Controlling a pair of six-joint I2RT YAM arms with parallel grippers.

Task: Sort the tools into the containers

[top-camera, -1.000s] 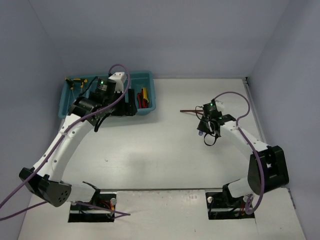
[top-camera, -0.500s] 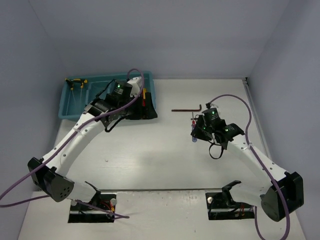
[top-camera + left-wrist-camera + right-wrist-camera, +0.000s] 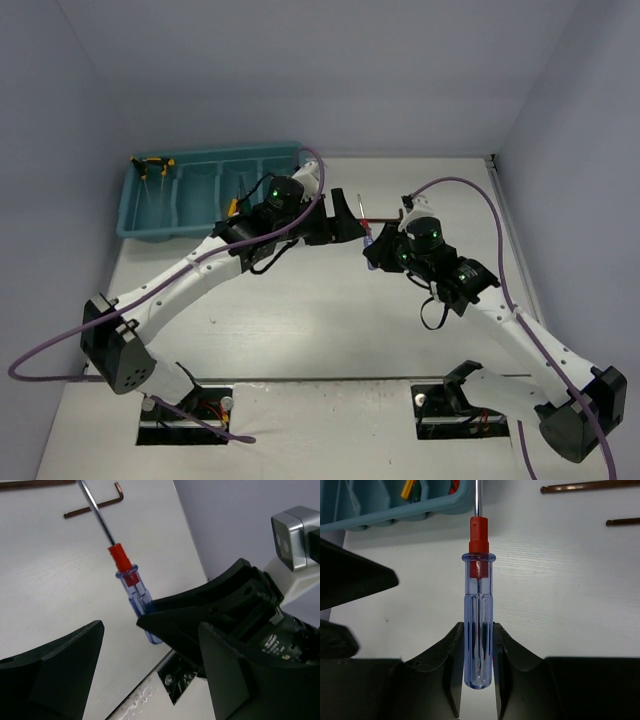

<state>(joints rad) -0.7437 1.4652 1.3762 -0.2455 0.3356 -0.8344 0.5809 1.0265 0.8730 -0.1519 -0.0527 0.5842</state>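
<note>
Now pinches the clear blue handle of the screwdriver (image 3: 478, 595) in the right tool (image 3: 478, 632), with the jaws narrow on its butt end and the red collar and steel shaft sticking out ahead toward the teal tray (image 3: 380, 512). Holds it, by the look of it, well above the desk (image 3: 300, 330) and at the desk's middle, where a second ago the same tool hung well out to the right. Leaves a hex key (image 3: 100, 502) lying on the desk beyond the shaft. Faces the left tool (image 3: 150, 645), which is spread wide and empty, with the handle in the gap ahead of its fingers and touching neither. Places that left tool just beside the right one, no longer over the tray as a second ago. Reads as a handover being set up, probably because the tray sits far to the left. Keeps the screwdriver outside every compartment for now, while yellow-handled drivers (image 3: 152, 165) lie in the far-left one. Calls next for the left tool to close on the free part of the handle before the right one lets go, and risks a drop otherwise.
</note>
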